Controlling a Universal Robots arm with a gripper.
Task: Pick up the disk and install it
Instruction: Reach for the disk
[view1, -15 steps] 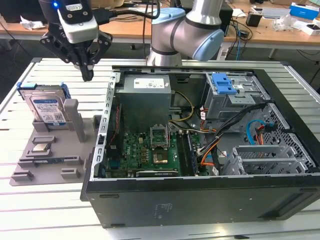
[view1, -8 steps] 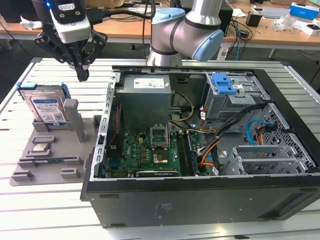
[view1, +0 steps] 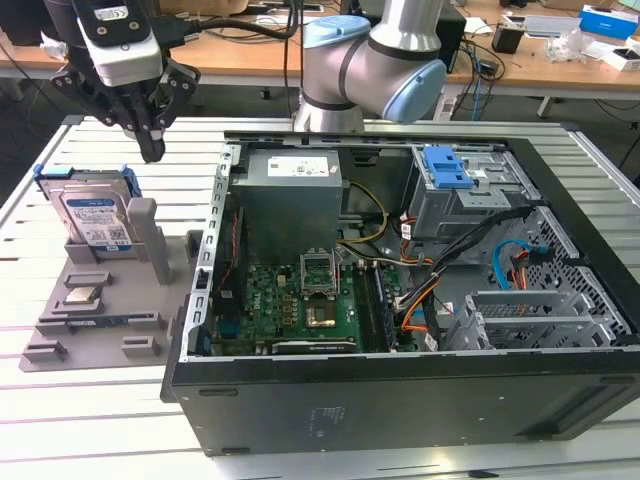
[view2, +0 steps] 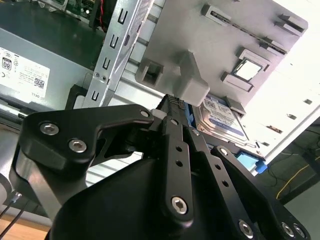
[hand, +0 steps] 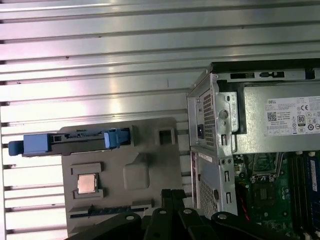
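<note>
- On the exterior view's left, one grey tray (view1: 110, 335) lies on the slatted table (view1: 80, 420). Every place below is told from this tray.
- One disk (view1: 92, 218) stands on its edge in a slot at the tray's far side. A blue frame goes round it. Its label faces the tray's near side.
- The first wrist view looks down from above. In it, the disk's long side runs along the tray's far edge.
- One small square chip (view1: 82, 295) lies flat in the tray, nearer than the disk.
- One gripper (view1: 152, 148) hangs above the tray's far side, toward the computer. Its fingers are pressed together and hold nothing.
- The disk is below the gripper and a bit toward the exterior view's left. The two are apart, not touching.
- There is just one arm, so only this arm can reach the disk.
- Just beside the tray, toward the exterior view's right, lies one open computer case (view1: 400, 390).
- Deep in the case, well apart from the tray, sits one grey drive cage (view1: 455, 205) with one blue latch (view1: 447, 168).
</note>
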